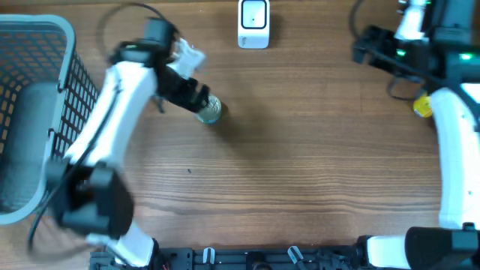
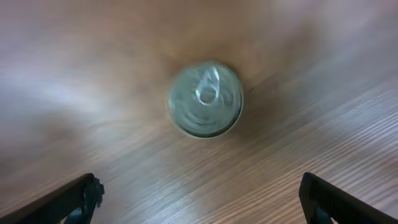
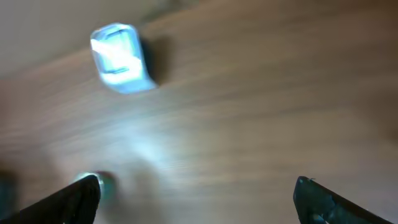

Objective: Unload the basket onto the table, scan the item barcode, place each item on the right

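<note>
Left end effector [image 2: 199, 183] wide open over can [image 2: 205, 98], empty; right end effector [image 3: 198, 181] wide open, empty

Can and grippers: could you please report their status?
Left gripper open above upright can, not gripping. Right gripper open, empty. Nothing between can and scanner.

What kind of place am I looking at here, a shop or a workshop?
Probably a lab bench mocked up as a shop checkout: a wooden table carries a small white device, likely a barcode scanner, an upright metal can, and a mesh basket at its edge.
</note>
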`<state>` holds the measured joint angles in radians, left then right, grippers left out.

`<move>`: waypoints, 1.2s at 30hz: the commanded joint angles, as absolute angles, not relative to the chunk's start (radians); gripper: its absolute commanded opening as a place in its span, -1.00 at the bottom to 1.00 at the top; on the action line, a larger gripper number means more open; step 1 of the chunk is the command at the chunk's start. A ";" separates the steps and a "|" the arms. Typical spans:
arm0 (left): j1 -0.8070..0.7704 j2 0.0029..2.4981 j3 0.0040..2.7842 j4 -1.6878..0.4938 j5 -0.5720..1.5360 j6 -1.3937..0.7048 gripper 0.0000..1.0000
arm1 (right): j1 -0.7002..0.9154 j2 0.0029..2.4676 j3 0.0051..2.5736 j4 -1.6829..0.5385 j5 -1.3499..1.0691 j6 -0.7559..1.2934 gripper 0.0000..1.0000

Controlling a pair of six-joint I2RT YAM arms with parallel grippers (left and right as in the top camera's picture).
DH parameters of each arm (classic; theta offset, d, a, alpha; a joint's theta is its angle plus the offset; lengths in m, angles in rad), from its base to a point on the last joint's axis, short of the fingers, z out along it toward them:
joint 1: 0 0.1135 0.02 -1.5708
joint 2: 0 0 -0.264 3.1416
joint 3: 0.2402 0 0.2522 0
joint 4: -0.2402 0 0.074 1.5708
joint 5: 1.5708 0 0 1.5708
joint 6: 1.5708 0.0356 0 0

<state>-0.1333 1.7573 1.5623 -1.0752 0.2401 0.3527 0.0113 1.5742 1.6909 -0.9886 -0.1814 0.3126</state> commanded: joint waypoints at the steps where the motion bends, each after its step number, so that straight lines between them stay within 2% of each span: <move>1: -0.069 1.518 1.571 -1.106 0.359 0.340 1.00 | 0.142 1.650 1.687 -0.925 -0.237 0.570 1.00; 11: -0.121 1.134 1.571 -1.262 0.355 0.388 1.00 | 0.523 1.990 1.691 -0.832 -0.246 1.256 0.99; 17: -0.121 1.087 1.571 -1.322 0.356 0.344 1.00 | 0.593 2.006 1.697 -0.835 -0.248 1.496 0.99; 28: -0.121 1.093 1.571 -1.329 0.356 0.247 1.00 | 0.652 2.050 1.697 -0.772 -0.271 1.758 0.98; 36: -0.121 1.093 1.571 -1.342 0.364 0.200 1.00 | 0.662 2.218 1.698 -0.630 -0.353 1.792 0.98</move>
<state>-0.1169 1.0901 1.5688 -1.3403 0.3397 0.2314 0.6643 2.1845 1.6894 -0.6601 -0.3218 1.7576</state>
